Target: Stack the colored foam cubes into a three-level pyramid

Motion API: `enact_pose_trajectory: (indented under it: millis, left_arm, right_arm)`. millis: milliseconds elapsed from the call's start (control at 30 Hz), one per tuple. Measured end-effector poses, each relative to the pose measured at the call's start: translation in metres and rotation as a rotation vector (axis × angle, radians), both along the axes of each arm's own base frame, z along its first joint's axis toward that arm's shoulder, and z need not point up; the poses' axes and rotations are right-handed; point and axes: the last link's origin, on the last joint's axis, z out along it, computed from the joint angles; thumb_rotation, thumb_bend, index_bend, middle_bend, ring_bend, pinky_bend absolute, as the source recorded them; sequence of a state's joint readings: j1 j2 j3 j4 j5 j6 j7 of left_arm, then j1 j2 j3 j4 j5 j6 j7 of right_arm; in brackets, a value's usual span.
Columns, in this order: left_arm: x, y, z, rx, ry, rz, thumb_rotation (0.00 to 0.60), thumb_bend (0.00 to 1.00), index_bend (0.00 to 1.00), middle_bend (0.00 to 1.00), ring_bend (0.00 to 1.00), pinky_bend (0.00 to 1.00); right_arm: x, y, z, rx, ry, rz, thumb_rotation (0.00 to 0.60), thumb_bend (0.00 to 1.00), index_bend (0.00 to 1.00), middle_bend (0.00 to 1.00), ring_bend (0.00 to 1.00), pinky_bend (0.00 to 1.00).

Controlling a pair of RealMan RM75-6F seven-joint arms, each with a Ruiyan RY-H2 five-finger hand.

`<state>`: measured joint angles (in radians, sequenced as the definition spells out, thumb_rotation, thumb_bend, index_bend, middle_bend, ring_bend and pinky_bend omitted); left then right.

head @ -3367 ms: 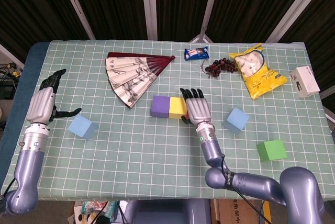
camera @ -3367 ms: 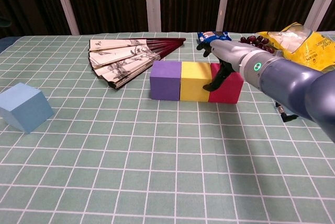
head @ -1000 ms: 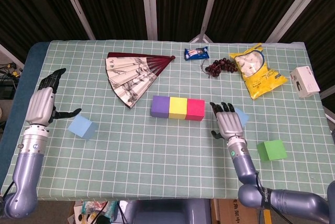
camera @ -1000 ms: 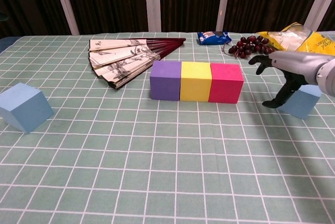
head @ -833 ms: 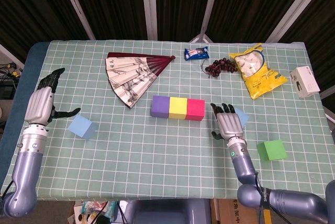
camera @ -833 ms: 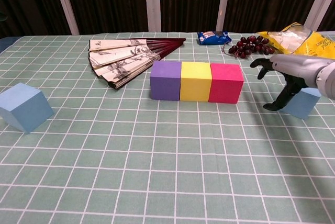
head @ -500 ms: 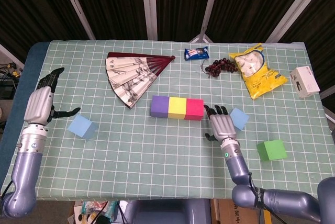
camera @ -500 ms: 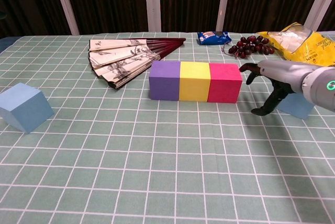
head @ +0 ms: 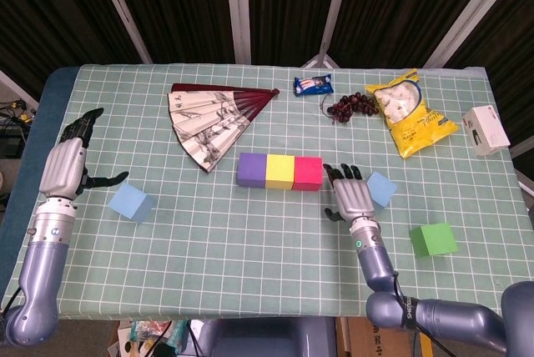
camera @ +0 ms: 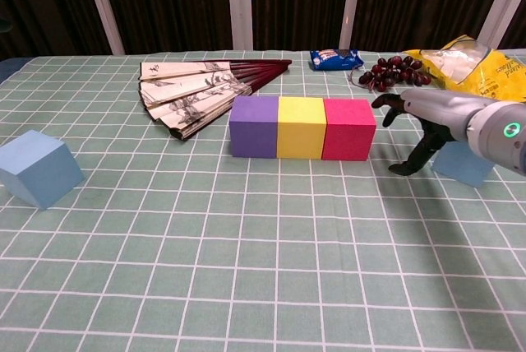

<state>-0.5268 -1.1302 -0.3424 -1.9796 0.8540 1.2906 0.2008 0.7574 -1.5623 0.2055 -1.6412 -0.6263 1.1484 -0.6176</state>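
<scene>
**Q:** Head view first: what's sitting around the right hand [head: 354, 197], and is anything blocking it?

**A:** Its fingers are spread and it isn't holding anything, hovering palm-sideways just right of the pink cube [head: 308, 173]. That cube is sitting in a row with the yellow cube [head: 280, 172] and the purple cube [head: 252, 169], all touching side to side, running off to the hand's left. Just beside the hand on its right, a light blue cube [head: 380, 188] is lying tilted; in the chest view the thumb is hanging down right in front of it. A green cube [head: 432, 239] is sitting further right and nearer the robot. Beyond the hand, a bunch of dark grapes [head: 351, 106], a blue snack packet [head: 313, 85] and a yellow bag [head: 410, 113] are lying near the far edge, with a white box [head: 486, 129] way off right. An open folding fan [head: 216, 119] is spreading out beyond the purple end.

**Q:** And the other side? Any readable labels?

**A:** The left hand [head: 67, 163] is open too, holding nothing, fingers pointing away and thumb sticking out toward a second light blue cube [head: 132, 203] just to its right, not touching. Print on the packet and bag is too small to read.
</scene>
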Motion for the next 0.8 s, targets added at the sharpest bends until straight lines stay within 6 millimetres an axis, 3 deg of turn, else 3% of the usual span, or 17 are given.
enact_pose_trajectory:
  millis: [300,467,800]
  left_arm:
    - [0.001,-0.001,0.000,-0.002,0.002,-0.003,0.600,0.07,0.00,0.04,0.06,0.03]
    - [0.002,-0.002,0.001,0.003,0.001,-0.009,0.600,0.07,0.00,0.04,0.06,0.03]
    - [0.005,-0.004,0.000,0.002,0.001,-0.018,0.600,0.07,0.00,0.04,0.06,0.03]
  right_arm:
    - [-0.003,0.003,0.013,-0.027,0.012,0.010,0.600,0.31,0.00,0.11,0.00,0.00]
    - [-0.004,0.003,0.030,-0.074,0.032,0.029,0.600,0.31,0.00,0.08,0.00,0.00]
    - [-0.034,0.001,0.052,-0.118,0.100,-0.073,0.600,0.31,0.00,0.05,0.00,0.00]
